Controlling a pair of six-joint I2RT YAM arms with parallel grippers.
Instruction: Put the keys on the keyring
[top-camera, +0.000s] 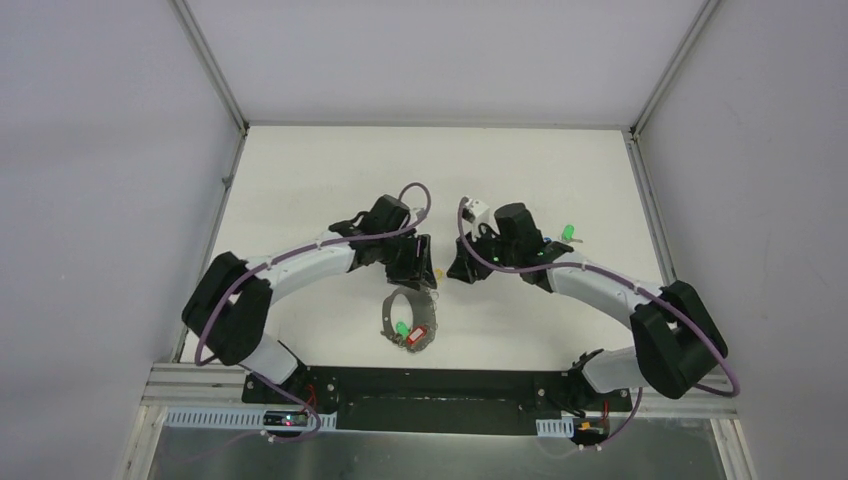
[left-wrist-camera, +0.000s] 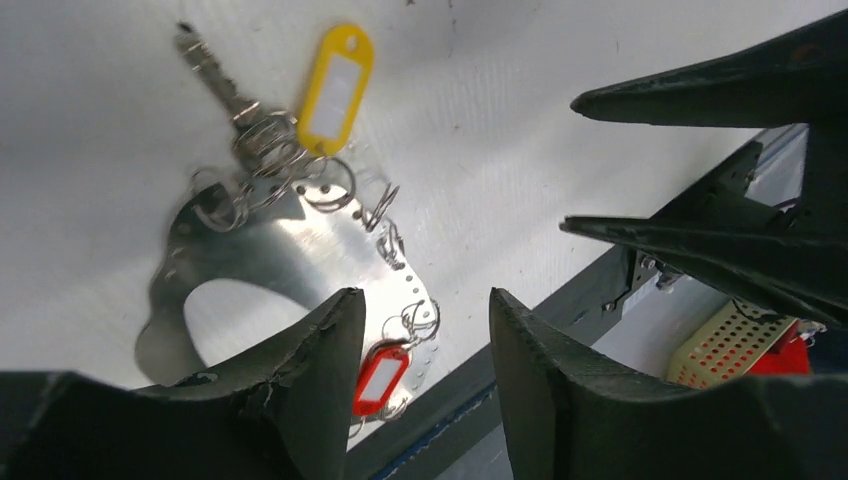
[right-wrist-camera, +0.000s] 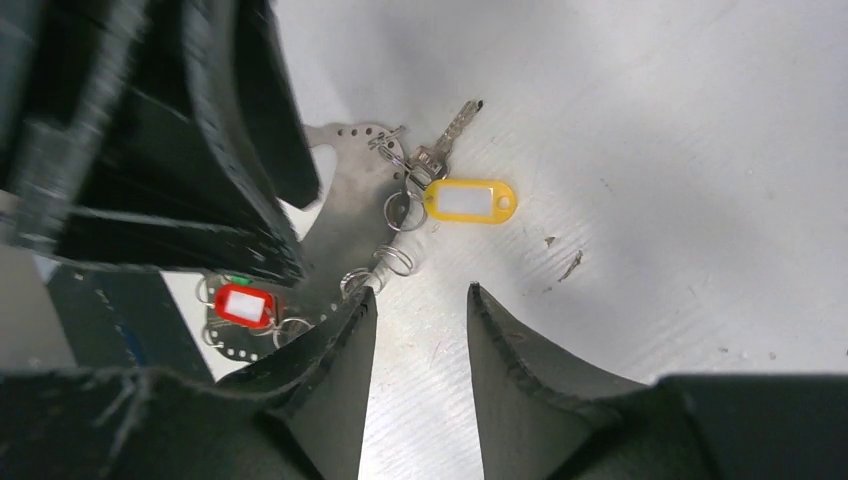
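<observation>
The keyring (top-camera: 389, 312) is a flat silvery loop with small holes along its rim, lying near the table's front edge. A red-tagged key (left-wrist-camera: 380, 380) and a green tag (top-camera: 402, 329) sit on its near side. A yellow-tagged key (left-wrist-camera: 335, 88) lies at its far edge with small rings touching the rim; whether it is threaded on I cannot tell. Another green-tagged key (top-camera: 568, 233) lies loose beyond the right arm. My left gripper (left-wrist-camera: 423, 295) hangs open over the keyring, holding nothing. My right gripper (right-wrist-camera: 422, 290) is open just right of the keyring (right-wrist-camera: 345, 210), over bare table.
The two grippers face each other closely above the yellow tag (top-camera: 440, 271); the right fingers (left-wrist-camera: 700, 100) fill the left wrist view's right side. The black base rail (top-camera: 430, 385) runs along the near table edge. A pale slotted cable duct lies below that edge.
</observation>
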